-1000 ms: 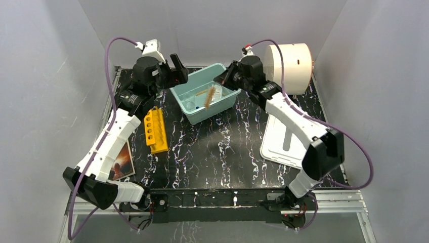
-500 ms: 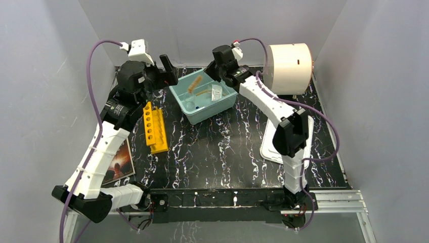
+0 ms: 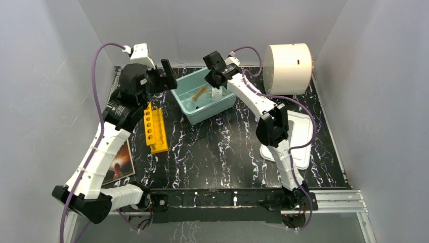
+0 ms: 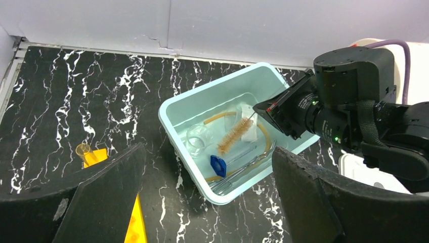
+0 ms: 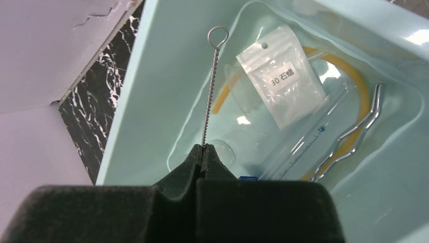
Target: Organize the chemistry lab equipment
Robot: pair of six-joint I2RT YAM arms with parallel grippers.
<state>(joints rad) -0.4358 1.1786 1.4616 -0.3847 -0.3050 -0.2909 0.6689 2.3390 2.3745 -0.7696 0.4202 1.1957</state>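
Observation:
A teal bin holds the lab items. In the left wrist view I see the clear beaker, blue cap, metal tongs, tan rubber tube and a glass tube. My right gripper is above the bin's far side. It is shut on the twisted wire handle of the brown bristle brush, which hangs slanted inside the bin. A small labelled bag lies under the wire. My left gripper is open and empty, left of the bin.
A yellow tube rack lies left of the bin. A paperback book is at the near left. A big white cylinder stands at the back right. A white lid lies on the right.
My right gripper has come down at the bin's far side with the brush, which now hangs in the bin. My left gripper has drawn back a little to the left.

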